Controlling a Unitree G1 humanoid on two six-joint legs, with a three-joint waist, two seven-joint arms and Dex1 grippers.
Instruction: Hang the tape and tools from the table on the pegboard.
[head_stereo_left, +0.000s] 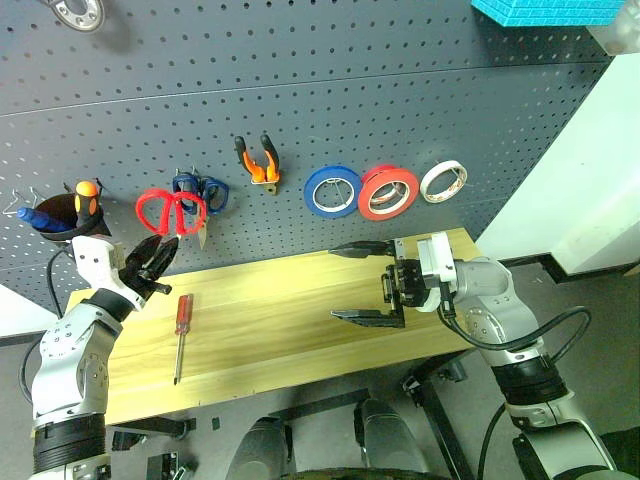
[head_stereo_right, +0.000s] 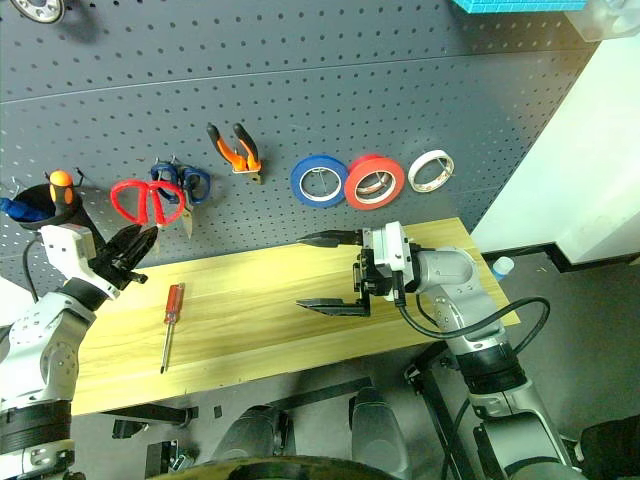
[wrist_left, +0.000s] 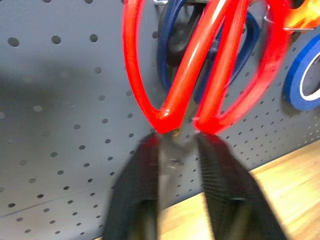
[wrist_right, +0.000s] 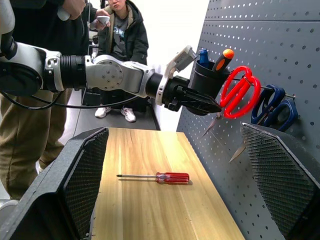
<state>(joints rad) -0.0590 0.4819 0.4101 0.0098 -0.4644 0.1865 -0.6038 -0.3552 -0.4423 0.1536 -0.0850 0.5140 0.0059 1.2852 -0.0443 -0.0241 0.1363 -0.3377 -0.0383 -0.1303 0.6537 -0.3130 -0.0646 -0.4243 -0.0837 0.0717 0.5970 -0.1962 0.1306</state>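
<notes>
Against the pegboard (head_stereo_left: 330, 90): left claw (head_stereo_left: 150, 262) half-parted at red scissors (head_stereo_left: 170, 211), apparently hooked; back straight toward six o'clock; right claw (head_stereo_left: 365, 283) released.

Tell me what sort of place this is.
Probably a workshop or robotics lab: a dark grey pegboard hung with red scissors, pliers and tape rolls, above a wooden table.

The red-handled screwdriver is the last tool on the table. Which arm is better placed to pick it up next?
Probably the left. The left gripper is at the red scissors on the pegboard, just above the red-handled screwdriver. The right gripper hovers open farther along the table.
</notes>
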